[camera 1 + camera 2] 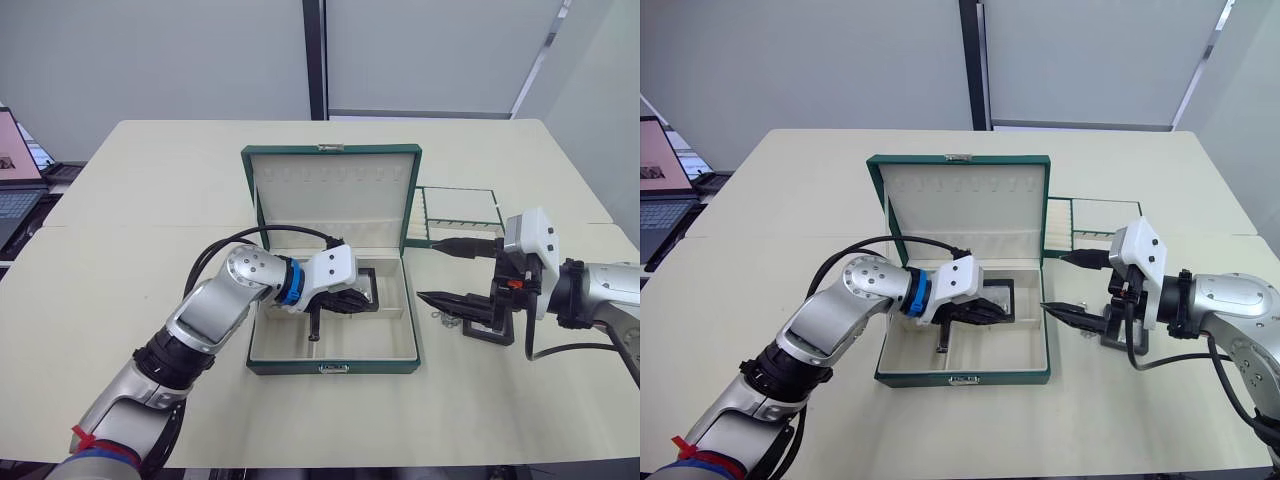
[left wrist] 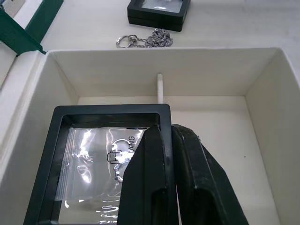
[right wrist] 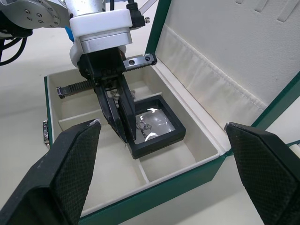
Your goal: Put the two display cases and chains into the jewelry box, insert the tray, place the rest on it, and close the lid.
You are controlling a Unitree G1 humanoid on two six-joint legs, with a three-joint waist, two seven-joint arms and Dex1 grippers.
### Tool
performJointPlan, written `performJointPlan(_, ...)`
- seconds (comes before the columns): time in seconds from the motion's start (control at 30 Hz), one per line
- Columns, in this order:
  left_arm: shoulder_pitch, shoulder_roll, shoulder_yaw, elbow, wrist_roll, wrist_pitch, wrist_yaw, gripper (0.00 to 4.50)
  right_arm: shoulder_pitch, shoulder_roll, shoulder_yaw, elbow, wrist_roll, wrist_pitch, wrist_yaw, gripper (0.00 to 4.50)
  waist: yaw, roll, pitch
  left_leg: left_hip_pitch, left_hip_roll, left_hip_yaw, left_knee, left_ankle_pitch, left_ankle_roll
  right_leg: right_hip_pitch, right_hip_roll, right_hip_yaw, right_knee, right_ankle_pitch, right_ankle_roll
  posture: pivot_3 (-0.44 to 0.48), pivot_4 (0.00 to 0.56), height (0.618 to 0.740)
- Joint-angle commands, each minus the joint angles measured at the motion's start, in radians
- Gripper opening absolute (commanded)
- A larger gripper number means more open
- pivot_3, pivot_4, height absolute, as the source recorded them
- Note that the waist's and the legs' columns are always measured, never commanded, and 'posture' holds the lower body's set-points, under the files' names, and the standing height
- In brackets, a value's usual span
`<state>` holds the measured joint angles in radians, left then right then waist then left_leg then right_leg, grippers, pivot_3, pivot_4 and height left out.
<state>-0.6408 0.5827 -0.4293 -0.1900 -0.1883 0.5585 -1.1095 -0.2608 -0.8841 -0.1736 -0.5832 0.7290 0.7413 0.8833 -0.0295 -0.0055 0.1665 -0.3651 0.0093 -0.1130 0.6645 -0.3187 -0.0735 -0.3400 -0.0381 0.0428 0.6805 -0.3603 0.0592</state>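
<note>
We find the left end effector (image 3: pixel 123 123) pinched on one display case (image 3: pixel 157 125) inside the jewelry box (image 1: pixel 405 340). The right end effector (image 1: pixel 432 270) stands wide beside it, with the second display case (image 2: pixel 158 13) and chain (image 2: pixel 146 40) below.

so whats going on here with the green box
The robot is loading an open jewelry box. Its left gripper is shut on the edge of one display case, setting it into a compartment. The right gripper hangs open beside the box, over a chain and the second display case on the table. The tray waits behind.
</note>
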Motion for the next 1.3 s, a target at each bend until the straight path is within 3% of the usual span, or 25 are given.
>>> performJointPlan(0.03,-0.022,-0.015,0.008,0.000,0.011,-0.035,0.000,0.02,-0.007,-0.008,-0.027,-0.027,0.020,-0.007,-0.005,4.50,0.000,0.000,0.000,0.000,0.000,0.000,0.000,0.000,0.000,0.000,0.000,0.000,0.000,0.000,0.000,0.000,0.150,0.740)
performJointPlan(1.1,0.000,-0.024,0.005,0.032,0.049,-0.069,-0.021,0.02,-0.010,-0.005,-0.024,-0.024,0.019,-0.012,-0.012,4.50,0.000,0.000,0.000,0.000,0.000,0.000,0.000,0.000,0.000,0.000,0.000,0.000,0.000,0.000,0.000,0.000,0.150,0.740)
performJointPlan(1.3,0.004,-0.025,0.022,0.005,0.021,-0.042,-0.025,1.78,-0.011,-0.007,-0.024,-0.022,0.020,-0.014,-0.006,4.50,0.000,0.000,0.000,0.000,0.000,0.000,0.000,0.000,0.000,0.000,0.000,0.000,0.000,0.000,0.000,0.000,0.150,0.740)
